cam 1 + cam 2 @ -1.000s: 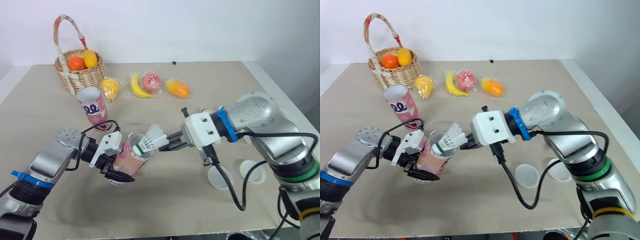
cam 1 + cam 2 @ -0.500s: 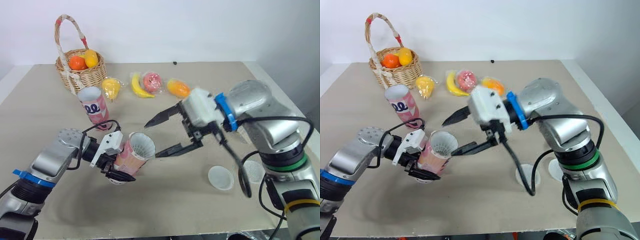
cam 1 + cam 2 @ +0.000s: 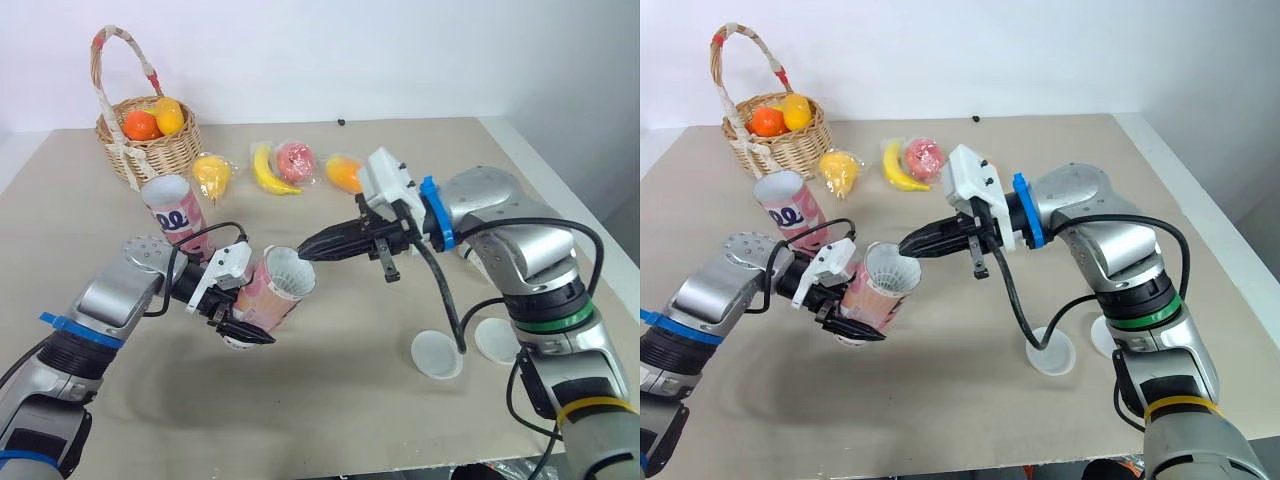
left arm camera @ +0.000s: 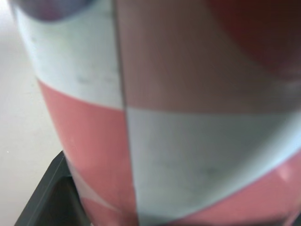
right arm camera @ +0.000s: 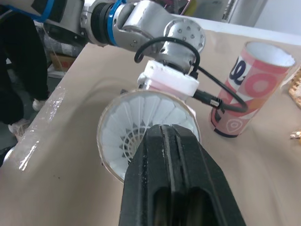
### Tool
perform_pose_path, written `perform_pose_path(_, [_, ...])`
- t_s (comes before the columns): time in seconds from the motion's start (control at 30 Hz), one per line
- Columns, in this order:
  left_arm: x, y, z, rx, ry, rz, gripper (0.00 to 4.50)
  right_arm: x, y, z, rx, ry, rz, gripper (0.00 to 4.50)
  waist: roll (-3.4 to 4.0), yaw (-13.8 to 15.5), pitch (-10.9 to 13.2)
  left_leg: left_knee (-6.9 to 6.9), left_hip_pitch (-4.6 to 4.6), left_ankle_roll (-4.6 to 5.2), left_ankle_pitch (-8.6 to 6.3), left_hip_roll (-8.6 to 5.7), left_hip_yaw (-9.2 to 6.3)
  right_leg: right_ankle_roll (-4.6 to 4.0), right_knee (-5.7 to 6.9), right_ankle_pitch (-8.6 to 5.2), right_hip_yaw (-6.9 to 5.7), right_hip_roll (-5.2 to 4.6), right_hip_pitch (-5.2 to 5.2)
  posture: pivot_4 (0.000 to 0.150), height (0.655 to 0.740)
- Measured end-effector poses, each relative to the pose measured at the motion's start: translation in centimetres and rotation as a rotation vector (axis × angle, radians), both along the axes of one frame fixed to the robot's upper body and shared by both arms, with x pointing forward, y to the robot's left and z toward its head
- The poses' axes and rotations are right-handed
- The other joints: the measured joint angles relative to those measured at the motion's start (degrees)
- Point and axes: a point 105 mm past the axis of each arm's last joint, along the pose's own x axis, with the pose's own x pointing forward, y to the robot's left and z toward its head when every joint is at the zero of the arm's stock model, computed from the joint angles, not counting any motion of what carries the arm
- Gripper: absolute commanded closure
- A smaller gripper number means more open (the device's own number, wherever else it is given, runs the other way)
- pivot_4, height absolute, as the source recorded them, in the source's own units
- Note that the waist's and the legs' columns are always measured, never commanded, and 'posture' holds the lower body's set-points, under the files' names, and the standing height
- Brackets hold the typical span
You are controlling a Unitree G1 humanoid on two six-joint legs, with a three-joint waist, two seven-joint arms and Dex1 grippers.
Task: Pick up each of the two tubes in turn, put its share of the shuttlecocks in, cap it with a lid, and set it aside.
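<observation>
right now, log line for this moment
left gripper: shut on tube, tilted | right gripper: shut, tips at tube mouth | shuttlecock: inside tube | lids: on table

The left gripper (image 3: 240,312) holds a pink tube (image 3: 272,293) tilted; the right gripper (image 3: 308,251), its fingers pressed together, points at the tube's open mouth. Two lids (image 3: 437,353) (image 3: 495,338) lie on the table (image 3: 330,410).

Up close, the tube (image 4: 188,117) clamped in my left gripper (image 3: 240,315) was a blur, cut off at every edge but the left! My right gripper (image 5: 165,132), fingers pressed together, covered the shuttlecock (image 5: 127,113) cork. A dark speck (image 3: 341,122) sat at twelve o'clock on the table (image 3: 330,400), too small to tell.
</observation>
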Motion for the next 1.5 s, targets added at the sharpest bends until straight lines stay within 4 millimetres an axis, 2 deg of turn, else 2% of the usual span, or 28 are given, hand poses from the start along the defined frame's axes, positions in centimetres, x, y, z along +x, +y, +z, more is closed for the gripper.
perform_pose_path(0.47, [0.2, -0.6, -0.1, 0.005, 0.032, -0.053, 0.99, 0.3, 3.3, -3.4, -0.322, -0.081, 0.223, 4.47, 0.0, 0.0, 0.0, 0.06, -0.05, -0.01, 0.01, 0.0, -0.01, -0.02, 0.1, 0.0, -0.02, 0.01, -0.05, 0.15, 0.7298])
perform_pose_path(0.7, [0.4, -0.6, -0.1, 0.005, 0.031, -0.044, 0.99, 0.7, 5.4, -3.6, -0.35, -0.074, 0.258, 4.47, 0.0, 0.0, 0.0, 0.09, -0.03, -0.04, 0.02, 0.0, -0.07, -0.14, 0.37, -0.06, -0.05, 0.03, -0.12, 0.15, 0.7298])
perform_pose_path(0.83, [0.5, -0.6, -0.1, 0.005, 0.032, -0.039, 0.99, 0.7, 5.6, -3.8, -0.35, -0.057, 0.264, 4.47, 0.0, 0.0, 0.0, 0.13, -0.02, -0.05, 0.03, -0.02, -0.19, -0.23, 0.61, -0.15, -0.15, 0.02, -0.13, 0.15, 0.7298])
perform_pose_path(1.03, [0.5, -0.9, -0.1, -0.004, 0.029, -0.035, 0.99, 1.0, 4.3, -2.6, -0.307, -0.013, 0.234, 4.47, 0.01, 0.0, 0.0, 0.13, -0.02, -0.12, 0.07, -0.01, -0.3, -0.3, 0.68, -0.17, -0.26, 0.02, -0.13, 0.15, 0.7298])
perform_pose_path(1.2, [0.5, -1.2, -0.2, -0.019, 0.027, -0.032, 0.99, 1.1, 1.5, 2.2, -0.21, -0.032, 0.176, 4.47, 0.01, 0.0, 0.0, 0.13, -0.02, -0.14, 0.08, -0.03, -0.31, -0.3, 0.68, -0.19, -0.27, 0.0, -0.13, 0.15, 0.7298])
perform_pose_path(1.27, [0.4, -1.4, -0.3, -0.029, 0.023, -0.031, 0.99, 0.8, 0.5, 3.0, -0.199, -0.039, 0.166, 4.47, 0.01, 0.0, 0.0, 0.12, -0.02, -0.13, 0.08, -0.03, -0.31, -0.3, 0.68, -0.2, -0.28, -0.01, -0.12, 0.15, 0.7298])
perform_pose_path(1.37, [0.3, -1.8, -0.3, -0.049, 0.011, -0.032, 0.99, 0.7, -1.3, 3.0, -0.218, -0.048, 0.126, 4.47, 0.01, 0.0, 0.0, 0.13, -0.02, -0.14, 0.08, -0.04, -0.31, -0.28, 0.68, -0.21, -0.28, -0.03, -0.11, 0.15, 0.7298])
perform_pose_path(1.5, [0.2, -2.7, -0.5, -0.124, -0.001, -0.012, 0.99, 1.3, -4.7, 2.2, -0.222, -0.04, 0.003, 4.47, -0.01, 0.1, 0.0, 0.15, -0.04, -0.14, 0.08, -0.08, -0.3, -0.25, 0.68, -0.23, -0.27, -0.07, -0.12, 0.15, 0.7298])
